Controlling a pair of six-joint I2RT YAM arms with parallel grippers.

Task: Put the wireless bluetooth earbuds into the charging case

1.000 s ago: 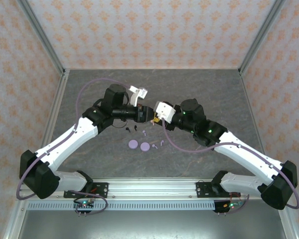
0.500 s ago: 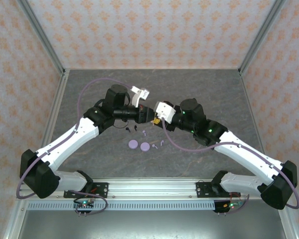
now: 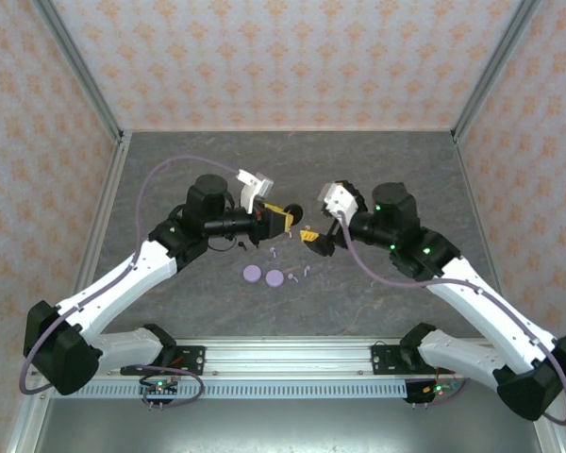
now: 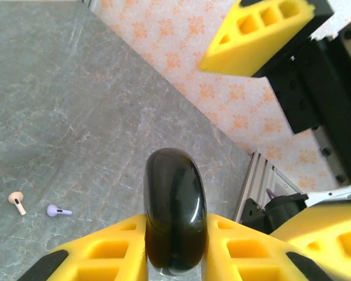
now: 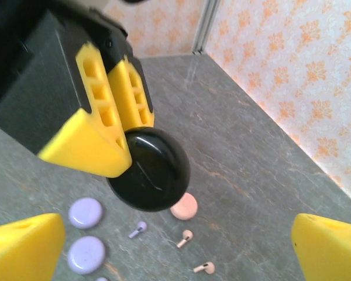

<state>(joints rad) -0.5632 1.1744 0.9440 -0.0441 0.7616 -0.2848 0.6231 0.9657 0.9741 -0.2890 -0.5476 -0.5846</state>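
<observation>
Holding: left claw [image 4: 175,228] clamped on black case [image 4: 174,202], above the counter [image 5: 240,152]
Case axis: disc on edge, flat faces against pads, one face toward right claw [image 3: 313,241]
Right claw: fingers wide apart
Counter count: two lavender cases [image 5: 85,212], one pink case [image 5: 183,206]; lying flat, three lavender earbuds [image 5: 137,229], two pink earbuds [image 5: 185,237]

black case [image 5: 152,170]: we see it glossy, round, closed, standing on edge, pinched in the left gripper [image 4: 175,249] above the table
lavender cases [image 5: 86,212]: two discs, flat, side by side
pink case [image 5: 183,206]: flat, near them
lavender earbuds [image 5: 137,229]: three, loose, near the cases
pink earbuds [image 5: 184,237]: we count two, loose, near the pink case
</observation>
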